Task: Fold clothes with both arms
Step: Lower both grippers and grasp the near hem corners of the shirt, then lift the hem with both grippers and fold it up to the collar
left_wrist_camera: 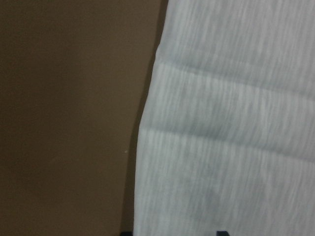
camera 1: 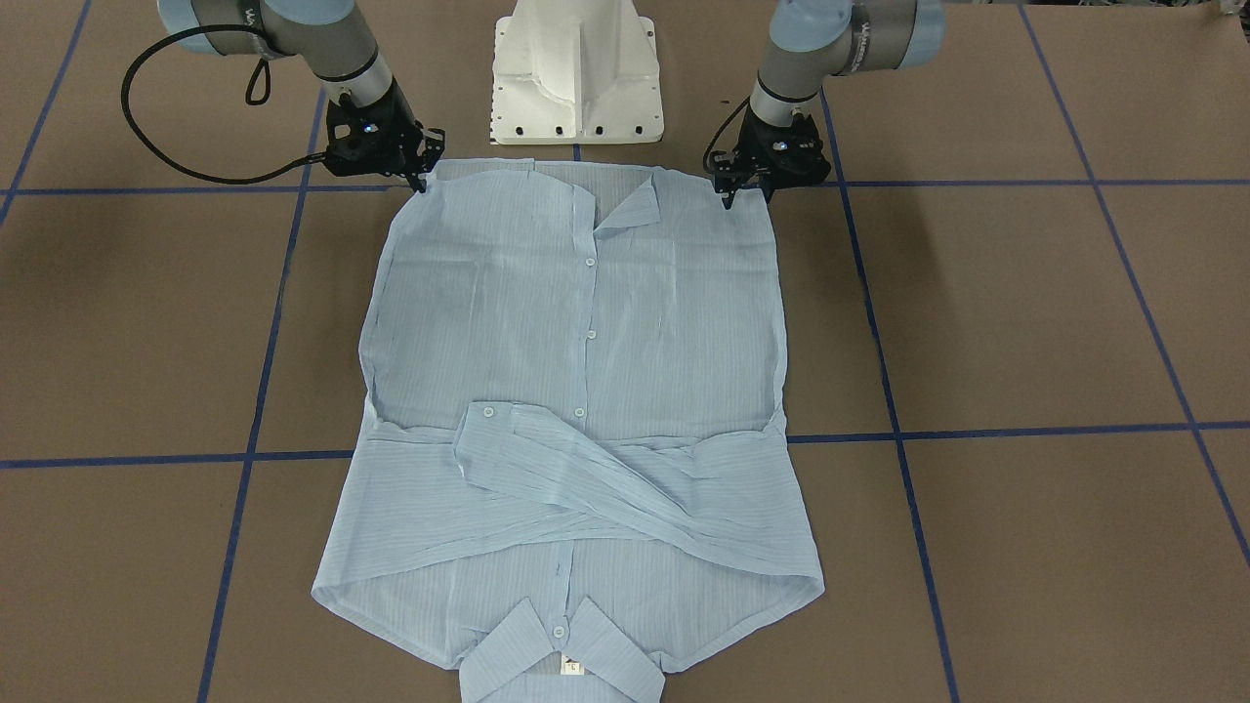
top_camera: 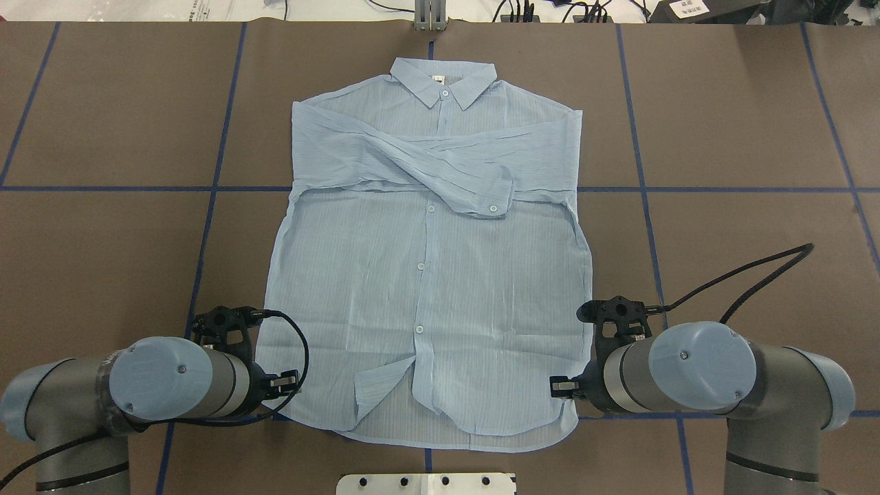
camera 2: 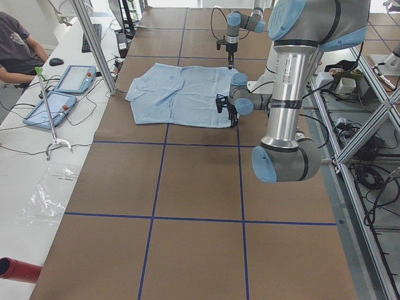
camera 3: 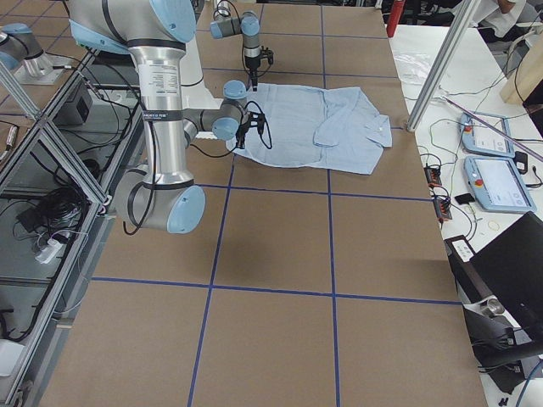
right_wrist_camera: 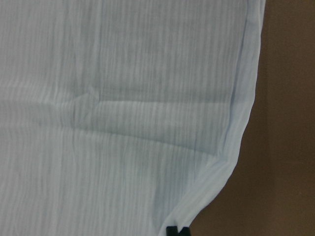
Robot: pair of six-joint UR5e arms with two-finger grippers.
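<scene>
The light blue shirt [camera 1: 586, 391] lies flat, front up, on the brown table. Its collar [top_camera: 443, 79] points away from the robot, and both sleeves are folded across the chest [top_camera: 440, 172]. My left gripper [camera 1: 748, 198] stands at one hem corner; in the left wrist view its fingertips [left_wrist_camera: 221, 232] are spread, open, with the shirt's edge [left_wrist_camera: 147, 123] between them. My right gripper [camera 1: 423, 182] is at the other hem corner. In the right wrist view it [right_wrist_camera: 177, 230] is shut on the hem edge [right_wrist_camera: 216, 167]. From overhead, the fingertips show beside both wrists.
The white pedestal base [camera 1: 576, 78] stands just behind the hem. Blue tape lines [top_camera: 213, 185] cross the brown table. A side bench holds two tablets [camera 2: 62, 87], with a seated person [camera 2: 19, 50] beside them. A metal frame and cables [camera 2: 356, 125] run along the robot's side.
</scene>
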